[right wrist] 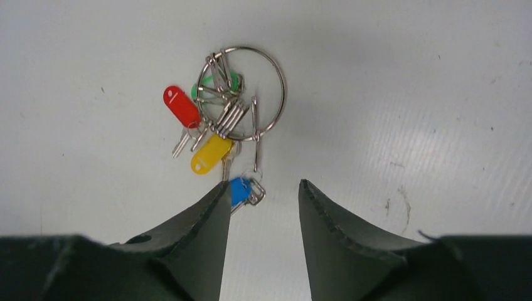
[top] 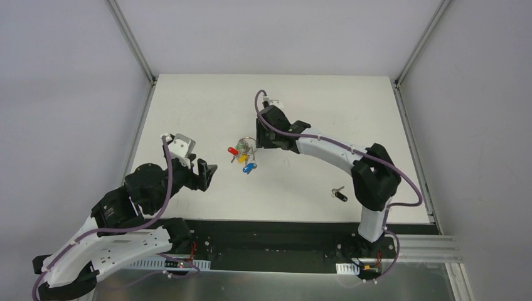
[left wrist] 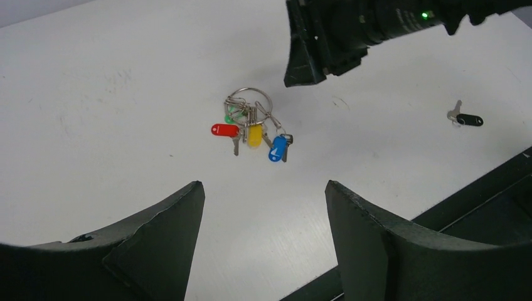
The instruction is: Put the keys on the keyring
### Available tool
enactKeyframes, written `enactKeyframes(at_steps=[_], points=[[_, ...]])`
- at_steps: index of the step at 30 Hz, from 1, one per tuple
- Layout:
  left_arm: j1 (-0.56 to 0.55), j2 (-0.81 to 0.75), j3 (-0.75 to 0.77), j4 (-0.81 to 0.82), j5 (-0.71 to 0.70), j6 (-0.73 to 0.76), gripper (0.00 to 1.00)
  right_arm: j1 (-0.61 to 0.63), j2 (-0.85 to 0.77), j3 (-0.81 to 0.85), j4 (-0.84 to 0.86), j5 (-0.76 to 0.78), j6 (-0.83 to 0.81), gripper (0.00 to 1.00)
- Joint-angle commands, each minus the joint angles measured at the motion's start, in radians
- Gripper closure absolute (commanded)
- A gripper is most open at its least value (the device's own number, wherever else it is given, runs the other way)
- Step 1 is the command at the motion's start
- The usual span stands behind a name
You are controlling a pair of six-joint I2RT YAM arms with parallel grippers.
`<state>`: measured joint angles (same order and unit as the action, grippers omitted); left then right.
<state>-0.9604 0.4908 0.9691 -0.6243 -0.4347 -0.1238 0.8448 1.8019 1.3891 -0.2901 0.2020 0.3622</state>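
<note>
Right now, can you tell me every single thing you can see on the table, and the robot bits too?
table: one, white, under everything.
keyring: one, silver, middle of the table.
red key: one, red head, in the bunch at the keyring.
yellow key: one, yellow head, in the bunch beside the red one.
blue key: one, blue head, on the side of the bunch nearest the right hand.
green key: one, green head, in the bunch, mostly hidden.
black key: one, black head, alone near the table's front right.
left hand: one, black, open and empty, left of the bunch.
right hand: one, black, open, right beside the bunch.
</note>
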Motion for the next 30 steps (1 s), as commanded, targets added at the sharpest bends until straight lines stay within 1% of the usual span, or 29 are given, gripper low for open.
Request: enactKeyframes(at_steps=[1,8,11,18,26,30], points=[[0.008,-0.032,-0.046,-0.005,0.083,-0.005,0.3,-0.021,0.127,0.167,-0.071,0.046,-0.095,0.56],[0.008,-0.062,-0.094,-0.004,0.083,0.014,0.3,-0.04,0.321,0.343,-0.14,0.064,-0.118,0.56],[0.007,-0.086,-0.125,0.004,0.08,0.005,0.3,-0.045,0.38,0.389,-0.158,0.063,-0.122,0.56],[0.007,-0.105,-0.151,0.014,0.074,0.009,0.29,-0.044,0.456,0.463,-0.207,0.044,-0.128,0.56],[0.007,-0.097,-0.153,0.014,0.073,0.022,0.29,-0.032,0.501,0.48,-0.227,0.046,-0.138,0.56],[0.008,-0.103,-0.155,0.013,0.068,0.023,0.29,-0.015,0.519,0.491,-0.239,0.072,-0.156,0.59]])
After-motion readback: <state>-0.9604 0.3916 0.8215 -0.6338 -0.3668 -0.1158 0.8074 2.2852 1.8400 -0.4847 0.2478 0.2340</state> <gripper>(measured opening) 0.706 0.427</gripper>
